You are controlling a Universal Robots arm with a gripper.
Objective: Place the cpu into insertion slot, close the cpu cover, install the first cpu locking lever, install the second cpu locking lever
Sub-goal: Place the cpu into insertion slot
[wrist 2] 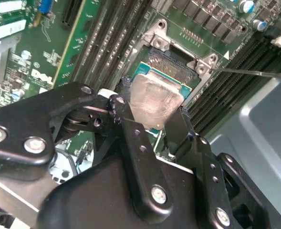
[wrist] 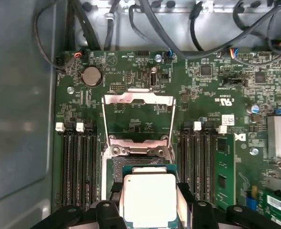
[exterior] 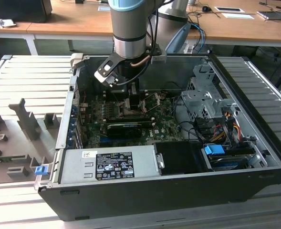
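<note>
Silver cpu (wrist: 149, 198) is clamped in the gripper (wrist 2: 155, 102) jaws, just over the insertion slot (wrist: 136, 163); the cpu cover (wrist: 138, 98) stands open beside it

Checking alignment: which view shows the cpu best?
First wrist view: the pale silver square cpu faces the camera in the hand. Second wrist view shows the cpu tilted; exterior view: the arm blocks it.

The arm (exterior: 129, 45) is a thick silver-grey cylinder with a pale blue cap (exterior: 130, 5) — black and copper-coloured cables (exterior: 141, 59) loop at its wrist. The gripper (wrist 2: 154, 107) is matte black, its flat linked bars (wrist 2: 136, 145) pinned with silvery screws (wrist 2: 159, 193).
</note>
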